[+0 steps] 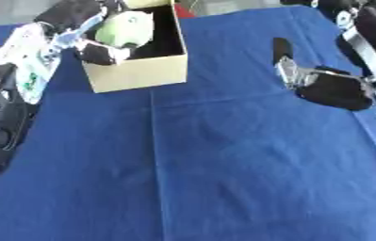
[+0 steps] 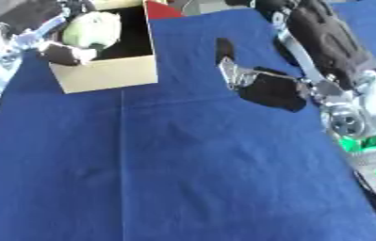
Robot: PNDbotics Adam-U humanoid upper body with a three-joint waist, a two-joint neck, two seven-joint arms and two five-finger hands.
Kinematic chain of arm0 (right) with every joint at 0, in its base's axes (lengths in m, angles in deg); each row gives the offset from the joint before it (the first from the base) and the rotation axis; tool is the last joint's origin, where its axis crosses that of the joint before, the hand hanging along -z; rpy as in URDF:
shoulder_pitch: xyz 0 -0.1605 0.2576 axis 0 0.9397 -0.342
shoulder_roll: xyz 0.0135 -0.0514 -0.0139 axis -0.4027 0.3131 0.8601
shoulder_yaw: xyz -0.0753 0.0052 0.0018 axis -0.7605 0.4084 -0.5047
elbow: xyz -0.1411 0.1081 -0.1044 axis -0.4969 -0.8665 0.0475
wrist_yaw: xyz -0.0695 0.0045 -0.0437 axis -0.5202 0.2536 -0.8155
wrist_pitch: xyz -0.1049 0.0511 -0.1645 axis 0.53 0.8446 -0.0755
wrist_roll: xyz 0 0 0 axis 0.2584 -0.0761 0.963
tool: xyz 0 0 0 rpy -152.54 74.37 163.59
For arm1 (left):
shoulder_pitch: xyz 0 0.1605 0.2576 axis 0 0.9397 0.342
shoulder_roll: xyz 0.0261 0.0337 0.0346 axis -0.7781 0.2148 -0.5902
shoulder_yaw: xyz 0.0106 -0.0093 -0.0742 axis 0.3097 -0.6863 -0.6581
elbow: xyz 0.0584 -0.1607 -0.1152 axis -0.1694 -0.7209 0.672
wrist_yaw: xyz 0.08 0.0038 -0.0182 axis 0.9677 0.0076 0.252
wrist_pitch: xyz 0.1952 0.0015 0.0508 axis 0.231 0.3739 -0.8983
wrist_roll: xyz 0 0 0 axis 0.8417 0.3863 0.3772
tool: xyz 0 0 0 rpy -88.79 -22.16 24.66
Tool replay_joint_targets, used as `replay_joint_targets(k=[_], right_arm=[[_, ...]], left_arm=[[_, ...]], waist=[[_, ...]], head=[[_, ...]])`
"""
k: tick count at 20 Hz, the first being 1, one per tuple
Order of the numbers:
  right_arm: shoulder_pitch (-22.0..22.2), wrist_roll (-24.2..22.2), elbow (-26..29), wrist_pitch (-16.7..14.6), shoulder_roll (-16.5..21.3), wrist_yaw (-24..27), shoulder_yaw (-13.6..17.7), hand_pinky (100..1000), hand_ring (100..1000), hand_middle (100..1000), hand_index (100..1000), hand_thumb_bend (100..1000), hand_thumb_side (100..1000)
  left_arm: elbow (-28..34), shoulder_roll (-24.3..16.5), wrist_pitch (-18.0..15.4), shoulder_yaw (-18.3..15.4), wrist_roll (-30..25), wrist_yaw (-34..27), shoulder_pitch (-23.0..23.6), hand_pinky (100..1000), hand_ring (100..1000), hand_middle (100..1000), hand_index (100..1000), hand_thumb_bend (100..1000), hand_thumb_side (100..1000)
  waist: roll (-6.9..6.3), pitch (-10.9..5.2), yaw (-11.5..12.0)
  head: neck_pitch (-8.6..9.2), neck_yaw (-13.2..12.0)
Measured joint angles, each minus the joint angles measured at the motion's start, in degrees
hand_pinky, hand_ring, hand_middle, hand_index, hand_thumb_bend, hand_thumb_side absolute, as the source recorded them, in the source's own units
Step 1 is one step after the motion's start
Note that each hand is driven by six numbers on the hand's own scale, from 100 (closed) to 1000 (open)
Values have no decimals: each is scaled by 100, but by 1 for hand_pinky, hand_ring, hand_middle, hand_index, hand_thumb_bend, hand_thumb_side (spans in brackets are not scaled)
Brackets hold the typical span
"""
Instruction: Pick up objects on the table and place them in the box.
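The left hand (image 1: 100,44) reaches over the near-left rim of the cardboard box (image 1: 141,73), its dark fingers spread open around a pale green, rounded object (image 1: 127,28) inside the box's opening, at or just above the dark interior; the blur leaves its identity unclear. The box stands at the far left of the blue-covered table (image 1: 224,164). The right hand (image 2: 265,87) hovers near the table's far right side, fingers relaxed and grasping nothing, well apart from the box.
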State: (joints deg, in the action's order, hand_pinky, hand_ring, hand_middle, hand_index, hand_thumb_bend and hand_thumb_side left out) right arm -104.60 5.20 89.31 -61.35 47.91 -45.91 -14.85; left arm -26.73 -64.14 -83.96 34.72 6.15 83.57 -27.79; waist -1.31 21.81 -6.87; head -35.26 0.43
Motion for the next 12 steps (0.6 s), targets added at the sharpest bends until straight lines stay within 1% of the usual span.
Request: replay_joint_targets(k=[1, 2, 4, 6, 12], right_arm=[[0, 2, 0, 2, 0, 3, 0, 936, 828, 772, 863, 100, 651], [1, 3, 0, 3, 0, 5, 0, 936, 828, 772, 862, 100, 655], [2, 3, 0, 4, 0, 9, 1, 936, 828, 772, 863, 100, 659], [4, 4, 0, 6, 0, 10, 1, 936, 827, 771, 863, 100, 660], [5, 7, 0, 16, -1, 11, 1, 936, 828, 773, 862, 100, 657]], left_arm=[[0, 2, 14, -20, 24, 79, -11, 671, 836, 793, 836, 718, 470], [-2, 17, 31, -36, 48, 166, -30, 674, 839, 798, 841, 766, 490], [-16, 49, 55, -74, 92, 332, -41, 674, 839, 798, 843, 807, 496], [-33, 51, 73, -106, 126, 446, -41, 672, 838, 799, 844, 799, 495], [-29, 76, 112, -147, 251, 635, -41, 652, 818, 777, 823, 709, 507]], waist=[[0, 1, -12], [0, 2, -17], [-1, 2, -17], [-1, 2, -18], [-3, 2, -18]], head=[[0, -1], [0, -2], [0, -2], [0, -2], [-1, -2]])
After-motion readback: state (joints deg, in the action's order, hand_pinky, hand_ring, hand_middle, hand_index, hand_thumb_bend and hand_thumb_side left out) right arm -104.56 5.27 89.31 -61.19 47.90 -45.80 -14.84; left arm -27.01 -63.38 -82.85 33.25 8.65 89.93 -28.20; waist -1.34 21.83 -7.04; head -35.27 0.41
